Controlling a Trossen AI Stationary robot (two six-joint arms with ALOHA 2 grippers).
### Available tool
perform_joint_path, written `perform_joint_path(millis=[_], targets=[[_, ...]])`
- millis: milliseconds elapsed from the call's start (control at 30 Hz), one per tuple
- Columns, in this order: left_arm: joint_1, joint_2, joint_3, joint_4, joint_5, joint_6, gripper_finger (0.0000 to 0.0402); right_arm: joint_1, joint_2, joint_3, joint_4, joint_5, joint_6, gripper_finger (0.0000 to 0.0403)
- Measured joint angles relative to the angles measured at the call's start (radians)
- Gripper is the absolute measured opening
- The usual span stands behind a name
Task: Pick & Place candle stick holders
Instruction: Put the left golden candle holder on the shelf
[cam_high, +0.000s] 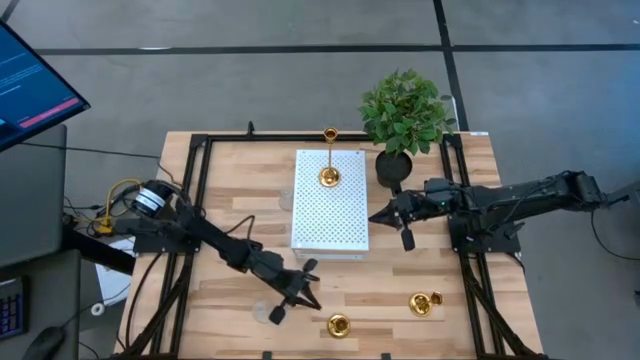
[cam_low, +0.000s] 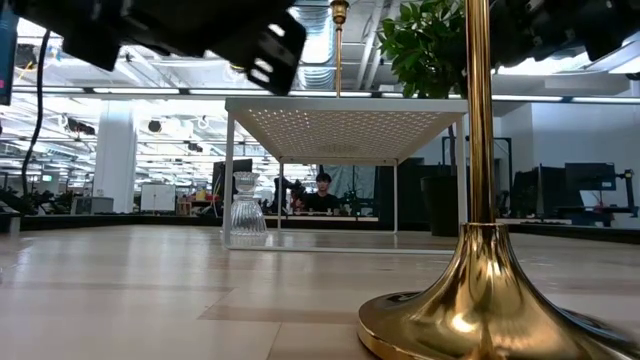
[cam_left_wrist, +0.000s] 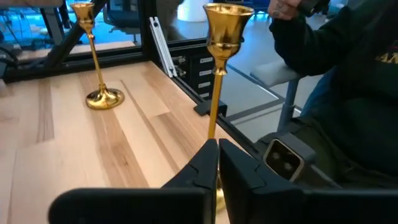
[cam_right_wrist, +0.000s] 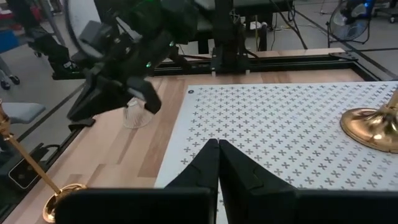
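One tall gold holder (cam_high: 329, 175) stands on its round base on the white perforated box (cam_high: 330, 225). Two more gold holders stand on the table near its front edge: one (cam_high: 338, 324) at the middle, one (cam_high: 425, 302) to the right. A clear glass holder (cam_high: 287, 195) stands left of the box, and another (cam_high: 265, 313) by my left gripper. My left gripper (cam_high: 312, 298) is shut and empty; the middle holder's stem (cam_left_wrist: 214, 112) rises just beyond its fingertips. My right gripper (cam_high: 380, 216) is shut and empty, over the box's right edge (cam_right_wrist: 261, 124).
A green plant in a black pot (cam_high: 403, 125) stands behind the box at the far right. A black frame (cam_high: 195, 190) runs along the table's edges. A seated person (cam_left_wrist: 336, 93) is just off the table's near side. A monitor (cam_high: 30, 80) stands at the far left.
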Motion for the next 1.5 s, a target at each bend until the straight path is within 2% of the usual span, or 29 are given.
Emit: perform_joint_path(millis=[167,533,667,967,1333,1500], targets=[[0.000,0.048,0.058,0.006,0.000,0.012,0.0047,0.001,0.000,0.000,-0.003,0.000,0.000,0.0000],[0.002,0.066,0.091,0.018,-0.013,-0.036,0.0169,-0.001,0.000,0.000,0.002,0.000,-0.008,0.0000],[0.009,0.126,0.126,0.014,-0.030,-0.062,0.0192,-0.001,0.000,0.000,0.009,0.000,-0.008,0.0000],[0.010,0.235,0.239,0.017,0.079,-0.077,0.0181,-0.001,0.000,0.000,0.009,0.000,-0.008,0.0000],[0.013,0.277,0.276,0.015,0.084,-0.106,0.0158,-0.001,0.000,0.000,0.009,0.000,-0.009,0.0000],[0.009,0.277,0.276,0.016,0.091,-0.106,0.0133,0.000,0.000,0.000,0.009,0.005,-0.009,0.0000]])
